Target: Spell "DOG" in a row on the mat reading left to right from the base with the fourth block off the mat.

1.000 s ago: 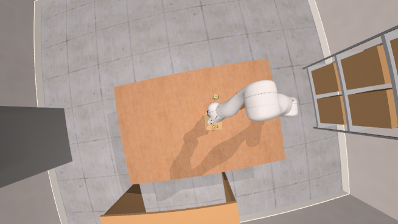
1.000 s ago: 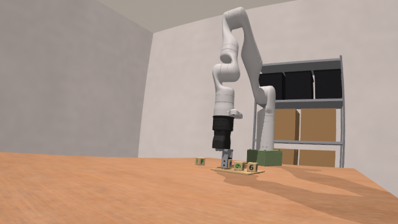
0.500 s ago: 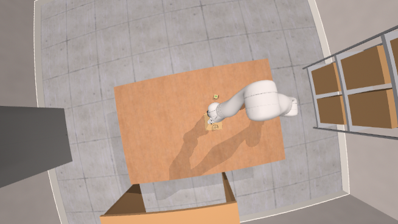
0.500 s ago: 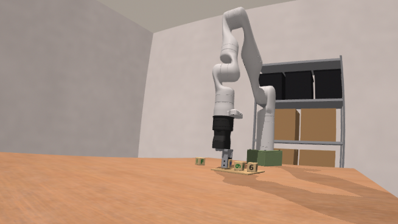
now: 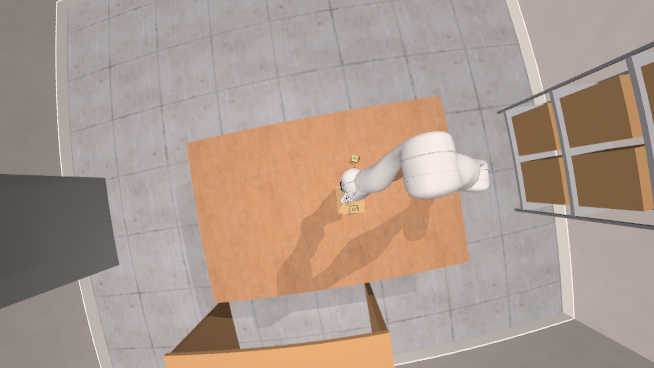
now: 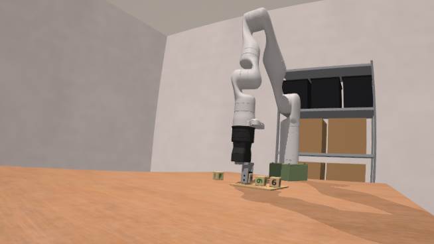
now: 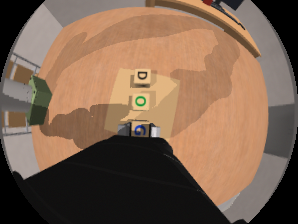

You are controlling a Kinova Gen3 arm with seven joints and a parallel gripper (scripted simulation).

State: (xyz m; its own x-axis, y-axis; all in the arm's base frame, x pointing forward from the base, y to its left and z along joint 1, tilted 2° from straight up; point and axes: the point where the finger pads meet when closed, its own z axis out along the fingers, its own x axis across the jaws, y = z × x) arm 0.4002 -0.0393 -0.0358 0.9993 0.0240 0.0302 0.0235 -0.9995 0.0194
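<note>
A tan mat (image 7: 145,99) lies on the wooden table and also shows in the exterior view (image 6: 262,186). On it stand a block with a black D (image 7: 141,78) (image 6: 275,182) and, next to it, a block with a green O (image 7: 140,102) (image 6: 260,180). My gripper (image 7: 141,128) (image 6: 245,179) points straight down at the mat's near end and is shut on a third block with a blue G. That block sits in line with the other two, at mat level. A block with a green F (image 6: 217,176) (image 5: 354,159) lies off the mat.
The robot's green base (image 6: 288,171) stands just behind the mat. A metal shelf with cardboard boxes (image 6: 332,132) is behind the table. A wooden desk stands on the floor at one table edge.
</note>
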